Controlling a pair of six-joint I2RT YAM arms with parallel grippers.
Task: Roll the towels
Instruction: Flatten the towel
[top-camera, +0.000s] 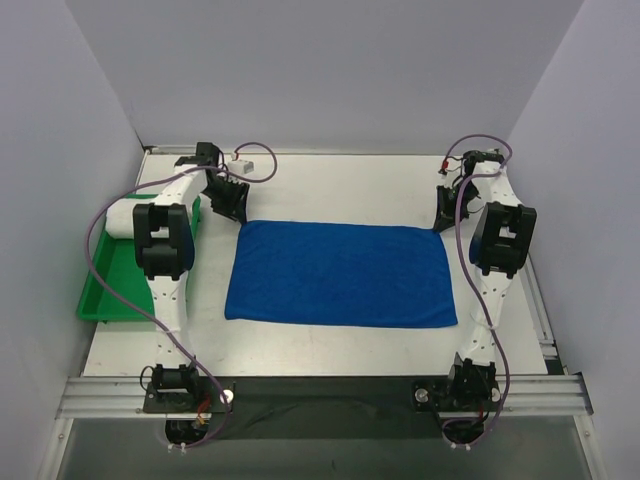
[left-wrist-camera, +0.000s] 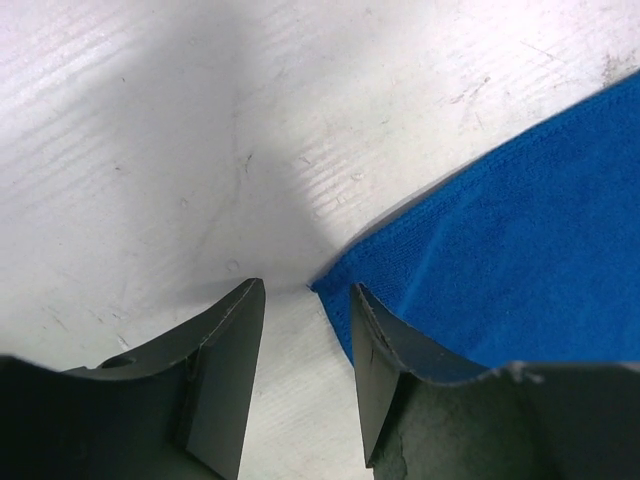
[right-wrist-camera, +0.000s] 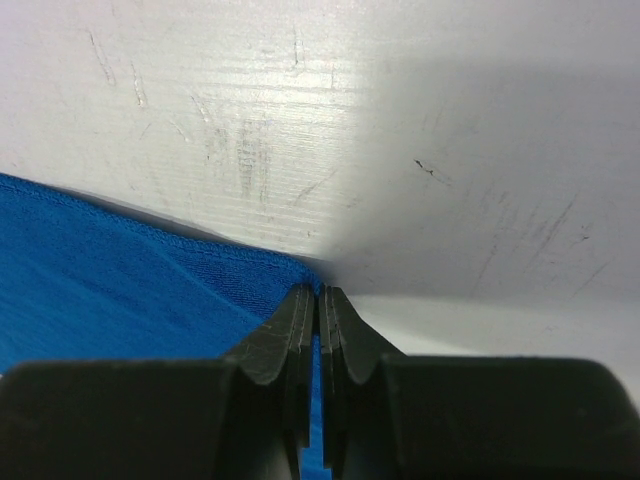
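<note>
Towel (top-camera: 340, 273) at left jaws, in right jaws

The right gripper (right-wrist-camera: 320, 292) has its 2 dark fingers (right-wrist-camera: 290, 340) pinched on the blue towel (right-wrist-camera: 120, 290) corner. Cloth spreads toward 8 o'clock, and the scratched white table (right-wrist-camera: 450, 150) lies toward 12.

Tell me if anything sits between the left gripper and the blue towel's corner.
Nothing visible does. The left gripper hangs open right at a corner of the blue towel, with only bare table around it.

White left arm (top-camera: 170, 300) and right arm (top-camera: 487, 305) carry black joint housings (top-camera: 162, 238), looping purple cables (top-camera: 458, 215).
</note>
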